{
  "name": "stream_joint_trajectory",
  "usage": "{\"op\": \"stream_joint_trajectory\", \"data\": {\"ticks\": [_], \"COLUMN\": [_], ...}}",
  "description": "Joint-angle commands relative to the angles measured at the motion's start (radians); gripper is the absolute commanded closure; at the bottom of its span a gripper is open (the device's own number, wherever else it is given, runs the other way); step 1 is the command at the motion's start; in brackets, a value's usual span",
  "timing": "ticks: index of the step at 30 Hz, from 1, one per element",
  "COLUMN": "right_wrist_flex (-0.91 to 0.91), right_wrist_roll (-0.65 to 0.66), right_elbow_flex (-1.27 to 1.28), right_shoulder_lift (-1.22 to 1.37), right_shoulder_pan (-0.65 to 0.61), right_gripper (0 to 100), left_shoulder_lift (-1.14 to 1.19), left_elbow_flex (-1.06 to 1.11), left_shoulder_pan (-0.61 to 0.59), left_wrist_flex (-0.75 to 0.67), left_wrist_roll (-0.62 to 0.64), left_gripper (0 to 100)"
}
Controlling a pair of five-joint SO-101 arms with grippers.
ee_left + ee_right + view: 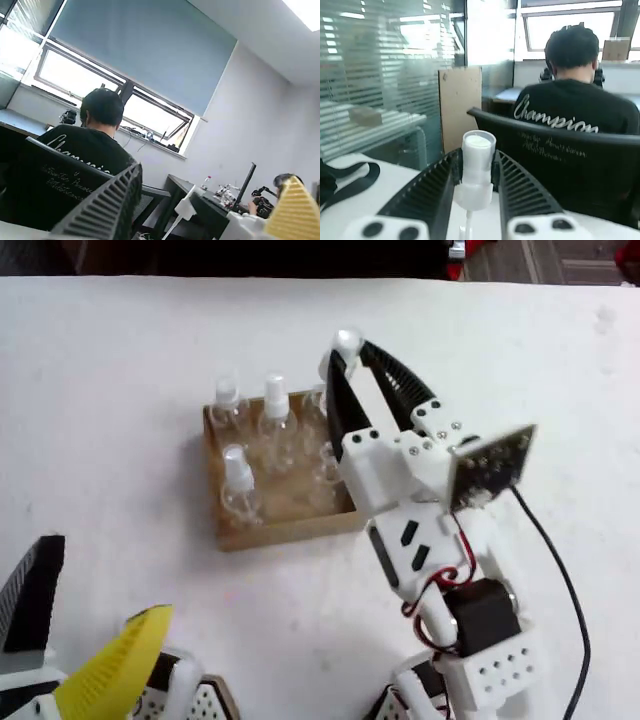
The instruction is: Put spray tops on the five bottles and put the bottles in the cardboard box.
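Right gripper (477,161) is clamped on a spray top (478,150), stem down, with the bottles (275,418) in the cardboard box (262,534) looking just below it.

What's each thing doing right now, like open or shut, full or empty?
right gripper: fingers shut on a spray top
spray top: held, not on a bottle
left gripper: fingers open, holding nothing
cardboard box: open on top, bottles inside
bottles: upright in the box; three show tops on, others half hidden
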Motion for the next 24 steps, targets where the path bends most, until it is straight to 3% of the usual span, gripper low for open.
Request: {"op": "stream_joint_trajectory", "data": {"ticks": [1, 9, 14, 24], "right_wrist_flex": [-0.024, -0.016, -0.001, 0.019], "right_wrist_roll": [0.005, -0.138, -0.14, -0.144], "right_elbow_flex": [0.0, 0.008, 0.009, 0.009], "right_shoulder_lift": [-0.01, -0.064, -0.076, -0.071], "right_shoulder_pan": [0.005, 0.007, 0.005, 0.001], "right_gripper": [98.2, 98.2, 98.2, 98.2], "left_shoulder_lift": [0.013, 0.015, 0.013, 0.012], "left_elbow_flex": [-0.008, -0.006, -0.006, -0.006], "left_shoulder_pan": [-0.007, 0.048, 0.173, 0.18], "left_wrist_flex": [-0.041, -0.037, -0.037, -0.037], "left_wrist_roll": [0.098, 0.13, 0.126, 0.126], "left_gripper": [60, 60, 60, 60]}}
